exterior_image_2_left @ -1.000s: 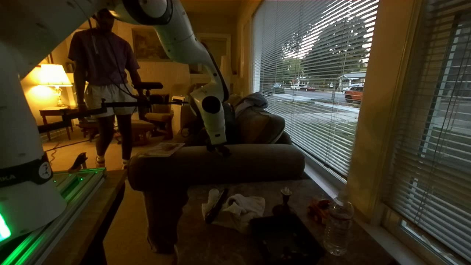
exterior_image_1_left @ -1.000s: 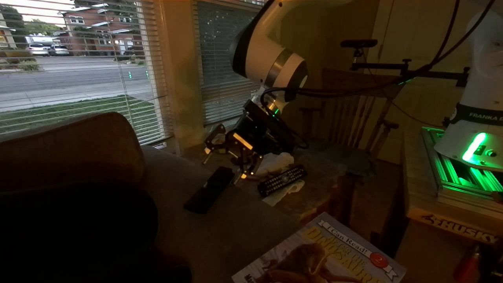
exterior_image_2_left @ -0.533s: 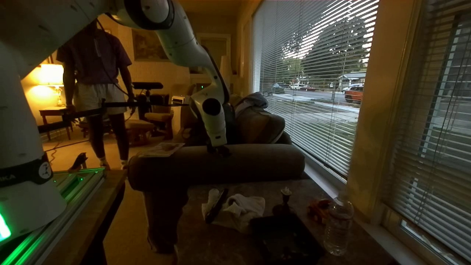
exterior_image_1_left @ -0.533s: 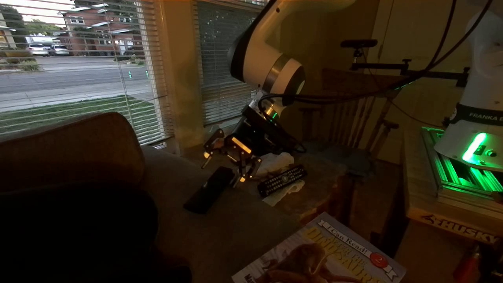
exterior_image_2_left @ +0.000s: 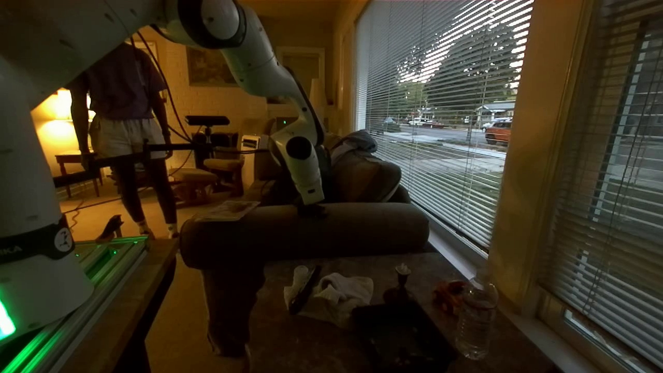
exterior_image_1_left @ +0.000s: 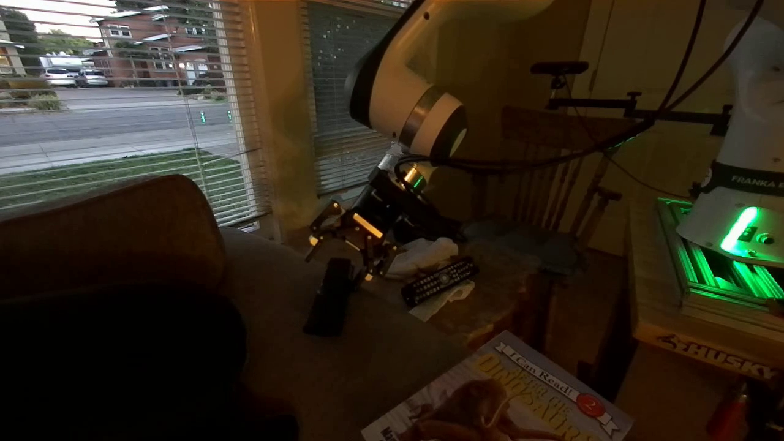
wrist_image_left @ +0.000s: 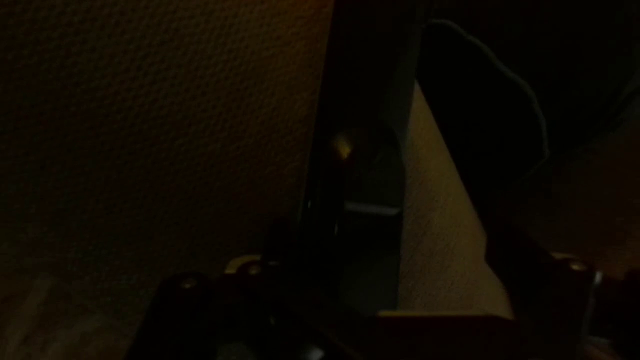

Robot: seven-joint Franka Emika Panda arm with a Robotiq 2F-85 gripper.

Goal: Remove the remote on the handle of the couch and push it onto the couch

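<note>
The remote [exterior_image_1_left: 328,300], slim and dark, lies on the couch handle, the broad brown armrest [exterior_image_1_left: 380,349]. The armrest also shows in an exterior view [exterior_image_2_left: 373,228], where the remote is not discernible. My gripper [exterior_image_1_left: 337,268] is open, low over the remote's far end, one finger on each side. In the dark wrist view, the remote [wrist_image_left: 372,250] lies close along the left finger, with bare armrest between it and the right finger; contact is hard to tell. The couch [exterior_image_1_left: 110,239], with its rounded back cushion and very dark seat, is beyond the armrest.
A book [exterior_image_1_left: 490,404] lies on the armrest's front part. A button-covered remote [exterior_image_1_left: 440,280] and white cloth [exterior_image_1_left: 432,254] lie on the side table, with a black tray [exterior_image_2_left: 401,336], a candle holder [exterior_image_2_left: 400,285] and a bottle [exterior_image_2_left: 476,321]. A person [exterior_image_2_left: 124,103] stands behind.
My gripper has shifted left towards the window in an exterior view. The remote has turned: its far end moved left, its near end slightly right. The person has moved left.
</note>
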